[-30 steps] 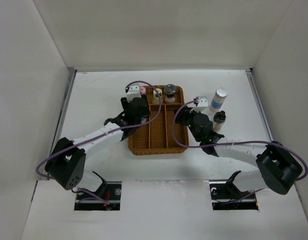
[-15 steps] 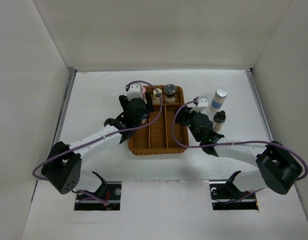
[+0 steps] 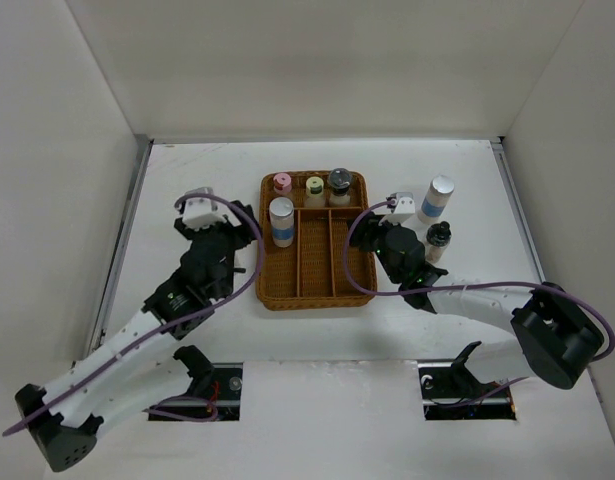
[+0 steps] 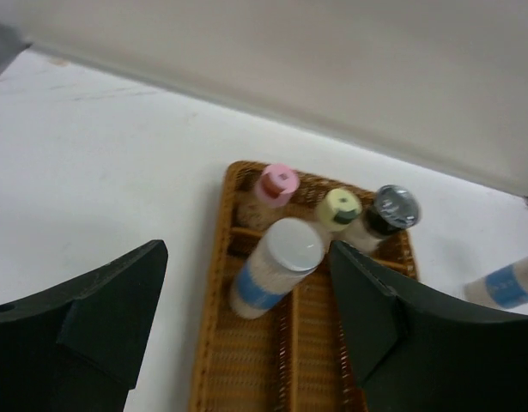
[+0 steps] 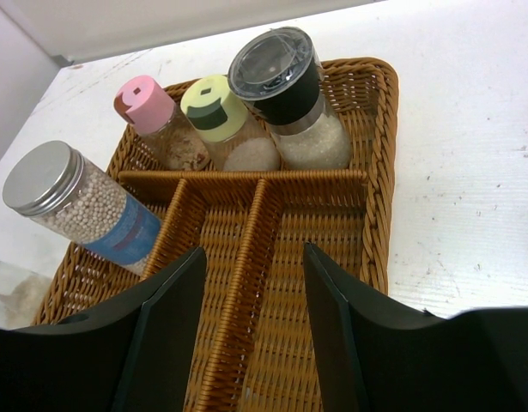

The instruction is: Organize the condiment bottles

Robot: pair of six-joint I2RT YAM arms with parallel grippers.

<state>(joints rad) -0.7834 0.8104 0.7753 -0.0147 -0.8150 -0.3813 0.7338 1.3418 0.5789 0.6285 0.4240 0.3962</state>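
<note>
Overhead, one blue-banded cylinder [image 3: 436, 200] and a black-capped bottle [image 3: 439, 240] stand on the table [image 3: 187, 170] right of the wicker tray [image 3: 312, 303], unseen from the right wrist; that camera shows the pink-lidded jar [image 5: 152, 116], yellow-lidded jar [image 5: 221, 120] and grey-lidded jar [image 5: 281, 86] across the far row, and a second banded cylinder [image 5: 83, 210] in the left slot; the left gripper [image 4: 246, 257] gapes wide and the right gripper [image 5: 253, 253] stands partly open, both empty.

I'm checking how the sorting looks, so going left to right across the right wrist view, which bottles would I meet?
Blue-banded bottle → pink-lidded jar → yellow-lidded jar → grey-lidded jar
</note>
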